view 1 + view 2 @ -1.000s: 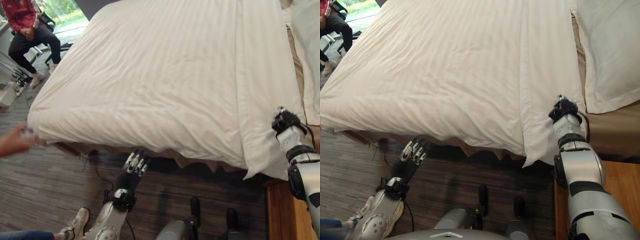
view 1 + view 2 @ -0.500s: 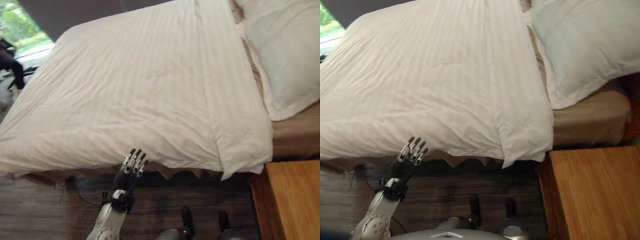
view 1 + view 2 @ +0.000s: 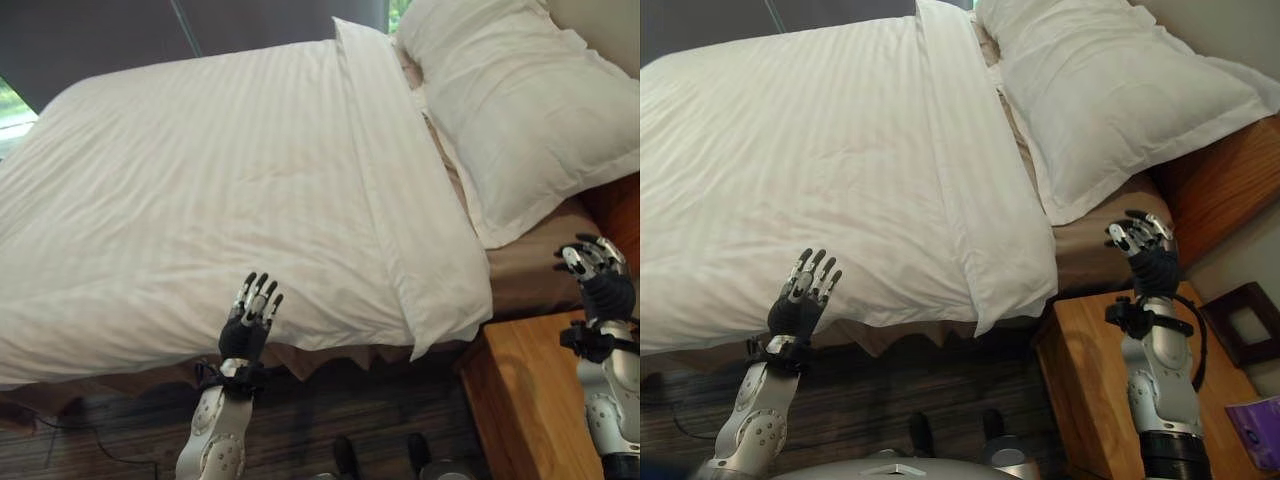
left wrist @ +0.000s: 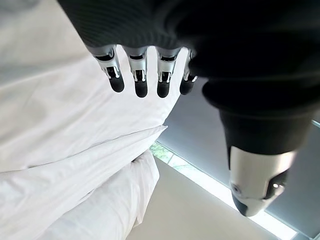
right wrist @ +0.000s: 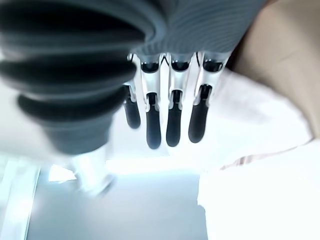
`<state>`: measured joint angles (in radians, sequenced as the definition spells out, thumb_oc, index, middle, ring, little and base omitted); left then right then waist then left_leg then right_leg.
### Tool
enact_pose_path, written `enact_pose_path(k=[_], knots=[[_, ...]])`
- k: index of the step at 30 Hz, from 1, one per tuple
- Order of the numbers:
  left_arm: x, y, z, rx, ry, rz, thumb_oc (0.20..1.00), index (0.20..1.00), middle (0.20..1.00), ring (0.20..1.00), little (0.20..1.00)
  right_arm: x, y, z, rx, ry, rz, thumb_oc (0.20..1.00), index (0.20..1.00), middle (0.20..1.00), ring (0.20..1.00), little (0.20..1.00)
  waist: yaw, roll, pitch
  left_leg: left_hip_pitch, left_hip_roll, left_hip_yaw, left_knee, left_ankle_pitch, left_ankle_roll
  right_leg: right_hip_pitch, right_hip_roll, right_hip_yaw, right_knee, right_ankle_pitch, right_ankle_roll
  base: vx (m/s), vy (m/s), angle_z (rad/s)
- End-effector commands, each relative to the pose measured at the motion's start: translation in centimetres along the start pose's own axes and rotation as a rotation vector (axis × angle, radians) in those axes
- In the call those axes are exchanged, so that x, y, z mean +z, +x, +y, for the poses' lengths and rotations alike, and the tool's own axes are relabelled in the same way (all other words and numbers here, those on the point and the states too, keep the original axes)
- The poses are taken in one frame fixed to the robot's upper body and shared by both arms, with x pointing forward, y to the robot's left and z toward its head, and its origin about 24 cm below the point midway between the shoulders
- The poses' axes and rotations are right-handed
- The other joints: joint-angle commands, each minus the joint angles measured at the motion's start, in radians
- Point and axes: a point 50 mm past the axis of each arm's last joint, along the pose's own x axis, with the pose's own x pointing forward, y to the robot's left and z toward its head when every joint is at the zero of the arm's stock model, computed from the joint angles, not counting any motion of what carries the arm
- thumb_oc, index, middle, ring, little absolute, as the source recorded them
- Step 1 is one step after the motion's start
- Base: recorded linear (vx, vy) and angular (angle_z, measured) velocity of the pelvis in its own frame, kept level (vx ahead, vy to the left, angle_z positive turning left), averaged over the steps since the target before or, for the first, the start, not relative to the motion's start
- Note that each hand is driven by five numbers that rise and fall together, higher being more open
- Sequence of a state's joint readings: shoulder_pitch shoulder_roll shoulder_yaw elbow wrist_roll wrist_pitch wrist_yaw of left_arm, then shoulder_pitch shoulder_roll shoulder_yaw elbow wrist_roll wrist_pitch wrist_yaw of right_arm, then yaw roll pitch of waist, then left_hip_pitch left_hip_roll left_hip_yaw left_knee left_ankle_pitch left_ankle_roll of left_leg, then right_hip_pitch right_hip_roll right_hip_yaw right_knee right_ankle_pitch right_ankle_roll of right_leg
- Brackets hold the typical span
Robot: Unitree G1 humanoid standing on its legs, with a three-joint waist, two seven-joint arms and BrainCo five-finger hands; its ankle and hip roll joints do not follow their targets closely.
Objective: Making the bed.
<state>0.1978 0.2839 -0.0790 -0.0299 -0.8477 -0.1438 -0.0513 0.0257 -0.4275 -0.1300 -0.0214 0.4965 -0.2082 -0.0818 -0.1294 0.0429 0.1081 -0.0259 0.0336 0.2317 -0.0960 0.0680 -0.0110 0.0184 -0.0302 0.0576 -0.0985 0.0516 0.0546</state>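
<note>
Now, item by item: white striped duvet spread over the bed, its folded-back top band running from the headboard end down to the near corner, which hangs just over the bed's edge; where a second ago the right robot hand was up against that corner, it now stands apart from it, raised above the wooden nightstand beside the bed, fingers loosely extended, holding nothing. Left robot hand: raised at the near edge of the duvet, fingers straight and spread, holding nothing; whether it touches the cloth cannot be told. White pillow: lying at the head of the bed, beside the folded band, with a strip of tan sheet showing bare below it. The whole view has also swung toward the headboard, so the camera has turned, not the bedding. Judgement: the corner appears released and the cover largely smoothed; the remaining work probably lies at the pillow end. Dark box and purple item lie on the nightstand.
</note>
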Motion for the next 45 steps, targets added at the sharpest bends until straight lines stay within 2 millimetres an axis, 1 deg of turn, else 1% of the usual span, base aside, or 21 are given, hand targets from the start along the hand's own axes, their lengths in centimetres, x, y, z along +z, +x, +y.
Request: enact_pose_path(k=[1, 7, 11, 15, 17, 21, 22, 23, 25, 28, 30, 31, 32, 33, 34, 36, 37, 38, 39, 41, 45], knots=[[0.0, 0.6, -0.1, -0.029, 0.070, -0.002, 1.000, 1.000, 1.000, 1.000, 1.000, -2.2, -1.3, 1.6, 0.108, -0.058, 0.080, 1.000, 1.000, 1.000, 1.000, 1.000, 0.014, -0.012, -0.041, 0.092, 0.014, -0.003, 0.009, -0.049, -0.026, -0.042, -0.017, -0.004, 0.011, 0.036, 0.067, -0.01, 0.004, 0.03], [-4.7, -1.3, -0.5, -0.039, 0.040, 0.214, 1.000, 1.000, 1.000, 1.000, 1.000, -7.1, -5.6, 5.8, 0.249, 0.112, 0.343, 1.000, 1.000, 1.000, 1.000, 1.000, 0.016, -0.023, -0.043, 0.116, 0.010, -0.025, 0.009, -0.051, -0.017, -0.008, -0.021, -0.025, 0.011, 0.028, 0.062, -0.02, 0.026, 0.14], [-6.6, -2.7, -0.3, -0.010, 0.001, 0.297, 1.000, 1.000, 1.000, 1.000, 1.000, -7.9, -6.8, 7.4, 0.342, 0.107, 0.405, 1.000, 1.000, 1.000, 1.000, 1.000, 0.030, -0.033, -0.045, 0.120, 0.005, -0.030, 0.009, -0.056, -0.013, -0.001, -0.026, -0.028, 0.011, 0.027, 0.066, -0.01, 0.022, -0.01], [-6.1, -2.2, -0.5, 0.016, -0.031, 0.251, 1.000, 1.000, 1.000, 1.000, 1.000, -7.6, -6.1, 7.7, 0.343, 0.078, 0.379, 1.000, 1.000, 1.000, 1.000, 1.000, 0.047, -0.055, -0.023, 0.118, 0.006, -0.029, 0.038, -0.059, -0.007, -0.012, -0.031, -0.016, 0.017, 0.039, 0.075, -0.07, -0.015, -0.03], [-4.8, -1.8, 0.1, 0.018, 0.018, 0.209, 1.000, 1.000, 1.000, 1.000, 1.000, -7.3, -5.8, 7.5, 0.338, 0.044, 0.359, 1.000, 1.000, 1.000, 1.000, 1.000, 0.073, -0.072, 0.011, 0.099, 0.027, -0.011, 0.075, -0.069, -0.003, -0.055, -0.024, -0.014, 0.105, 0.036, 0.082, -0.16, -0.089, -0.29], [-3.7, -0.8, 0.5, 0.000, 0.132, 0.180, 1.000, 1.000, 1.000, 1.000, 1.000, -7.3, -5.9, 6.2, 0.276, 0.013, 0.355, 1.000, 1.000, 1.000, 1.000, 1.000, 0.057, -0.062, 0.042, 0.052, 0.036, -0.118, 0.079, -0.041, -0.001, -0.115, 0.038, 0.084, 0.264, -0.016, 0.103, -0.16, -0.088, 0.24], [-2.6, 0.4, 0.3, -0.001, 0.187, 0.128, 1.000, 1.000, 1.000, 1.000, 1.000, -7.4, -6.0, 5.7, 0.219, 0.041, 0.357, 1.000, 1.000, 1.000, 1.000, 1.000, 0.062, -0.039, 0.038, 0.007, 0.026, -0.220, 0.071, 0.000, -0.007, -0.103, 0.034, 0.102, 0.342, -0.058, 0.084, -0.19, -0.100, 0.96], [-2.6, 0.4, 0.3, -0.001, 0.188, 0.128, 1.000, 1.000, 1.000, 1.000, 1.000, -7.4, -6.0, 5.7, 0.219, 0.041, 0.356, 1.000, 1.000, 1.000, 1.000, 1.000, 0.061, -0.039, 0.035, 0.002, 0.027, -0.221, 0.071, 0.002, -0.008, -0.105, 0.034, 0.101, 0.340, -0.055, 0.084, -0.19, -0.129, 1.53], [-2.1, 0.8, 0.0, -0.009, 0.194, 0.098, 1.000, 1.000, 1.000, 1.000, 1.000, -7.5, -6.3, 5.3, 0.188, 0.049, 0.358, 1.000, 1.000, 1.000, 1.000, 1.000, 0.077, -0.032, 0.027, -0.021, 0.005, -0.334, 0.063, 0.033, -0.002, -0.058, 0.029, 0.122, 0.413, -0.087, 0.063, -0.11, -0.156, 2.50], [-1.6, 0.7, 0.2, 0.006, 0.209, 0.066, 1.000, 1.000, 1.000, 1.000, 1.000, -7.7, -6.2, 4.9, 0.180, 0.039, 0.371, 1.000, 1.000, 1.000, 1.000, 1.000, 0.105, -0.037, 0.008, -0.079, -0.027, -0.393, 0.044, 0.082, -0.022, 0.053, 0.043, 0.182, 0.238, -0.160, 0.028, -0.24, -0.195, 1.62], [-1.6, 0.2, 1.1, 0.069, 0.185, 0.054, 1.000, 1.000, 1.000, 1.000, 1.000, -7.2, -5.1, 5.4, 0.202, 0.057, 0.341, 1.000, 1.000, 1.000, 1.000, 1.000, 0.159, -0.029, 0.010, -0.145, -0.026, -0.424, 0.035, 0.147, -0.058, 0.090, 0.033, 0.138, 0.118, -0.155, 0.012, -0.38, -0.298, 0.99], [-2.0, -0.4, 1.8, 0.131, 0.134, 0.050, 1.000, 1.000, 1.000, 1.000, 1.000, -5.9, -4.2, 5.3, 0.226, 0.034, 0.278, 1.000, 1.000, 1.000, 1.000, 1.000, 0.189, -0.017, 0.036, -0.187, -0.011, -0.453, 0.031, 0.206, -0.102, 0.091, 0.062, 0.102, 0.100, -0.151, -0.007, -0.33, -0.321, 0.49], [-2.0, -0.4, 1.7, 0.131, 0.134, 0.050, 1.000, 1.000, 1.000, 1.000, 1.000, -5.9, -4.2, 5.3, 0.226, 0.033, 0.278, 1.000, 1.000, 1.000, 1.000, 1.000, 0.186, -0.016, 0.037, -0.187, -0.011, -0.456, 0.031, 0.207, -0.103, 0.091, 0.063, 0.098, 0.101, -0.152, -0.007, -0.50, -0.335, 1.18], [-2.6, -0.6, 1.8, 0.152, 0.095, 0.061, 1.000, 1.000, 1.000, 1.000, 1.000, -4.5, -3.2, 4.1, 0.217, -0.075, 0.208, 1.000, 1.000, 1.000, 1.000, 1.000, 0.176, -0.029, 0.078, -0.211, 0.003, -0.331, 0.110, 0.171, -0.079, 0.063, 0.050, 0.036, 0.132, -0.140, -0.008, -0.30, -0.119, 1.34], [-2.6, -0.6, 1.8, 0.152, 0.095, 0.061, 1.000, 1.000, 1.000, 1.000, 1.000, -4.5, -3.2, 4.1, 0.217, -0.075, 0.207, 1.000, 1.000, 1.000, 1.000, 1.000, 0.176, -0.027, 0.077, -0.215, 0.005, -0.331, 0.113, 0.171, -0.079, 0.060, 0.051, 0.036, 0.132, -0.138, -0.008, -0.43, -0.153, 1.31], [-3.6, -0.9, 1.5, 0.124, 0.096, 0.117, 1.000, 1.000, 1.000, 1.000, 1.000, -5.0, -3.5, 3.1, 0.121, -0.036, 0.230, 1.000, 1.000, 1.000, 1.000, 1.000, 0.141, -0.062, 0.073, -0.155, 0.057, -0.180, 0.229, 0.062, -0.050, 0.023, 0.002, -0.050, 0.130, -0.099, -0.006, -0.36, -0.079, 1.28], [-3.6, -0.9, 1.5, 0.124, 0.096, 0.117, 1.000, 1.000, 1.000, 1.000, 1.000, -5.0, -3.5, 3.1, 0.121, -0.036, 0.230, 1.000, 1.000, 1.000, 1.000, 1.000, 0.140, -0.061, 0.072, -0.157, 0.058, -0.181, 0.230, 0.063, -0.050, 0.021, 0.003, -0.050, 0.129, -0.097, -0.007, -0.41, -0.047, 1.54], [-3.5, -1.0, 1.2, 0.097, 0.111, 0.122, 1.000, 1.000, 1.000, 1.000, 1.000, -5.6, -4.2, 3.2, 0.104, 0.024, 0.262, 1.000, 1.000, 1.000, 1.000, 1.000, 0.118, -0.074, 0.061, -0.084, 0.109, -0.134, 0.280, 0.037, -0.056, 0.011, -0.023, -0.105, 0.116, -0.076, -0.008, -0.20, -0.004, 0.86], [-3.5, -1.0, 1.2, 0.097, 0.111, 0.121, 1.000, 1.000, 1.000, 1.000, 1.000, -5.6, -4.2, 3.2, 0.104, 0.024, 0.261, 1.000, 1.000, 1.000, 1.000, 1.000, 0.117, -0.074, 0.060, -0.085, 0.109, -0.134, 0.277, 0.040, -0.056, 0.010, -0.023, -0.106, 0.115, -0.074, -0.008, -0.25, -0.003, 0.78], [-3.0, -0.5, 1.0, 0.095, 0.104, 0.098, 1.000, 1.000, 1.000, 1.000, 1.000, -6.0, -5.0, 3.1, 0.092, 0.029, 0.282, 1.000, 1.000, 1.000, 1.000, 1.000, 0.083, -0.075, 0.036, 0.012, 0.179, -0.066, 0.295, 0.048, -0.074, -0.001, -0.029, -0.157, 0.106, -0.067, -0.007, -0.13, 0.016, 0.56], [-2.8, 0.1, 0.1, 0.066, 0.115, 0.080, 1.000, 1.000, 1.000, 1.000, 1.000, -6.2, -5.7, 3.3, 0.066, 0.070, 0.298, 1.000, 1.000, 1.000, 1.000, 1.000, 0.044, -0.055, -0.002, 0.097, 0.154, -0.012, 0.168, -0.014, -0.092, 0.001, -0.031, -0.220, 0.096, -0.058, 0.016, -0.09, 0.075, 0.79]])
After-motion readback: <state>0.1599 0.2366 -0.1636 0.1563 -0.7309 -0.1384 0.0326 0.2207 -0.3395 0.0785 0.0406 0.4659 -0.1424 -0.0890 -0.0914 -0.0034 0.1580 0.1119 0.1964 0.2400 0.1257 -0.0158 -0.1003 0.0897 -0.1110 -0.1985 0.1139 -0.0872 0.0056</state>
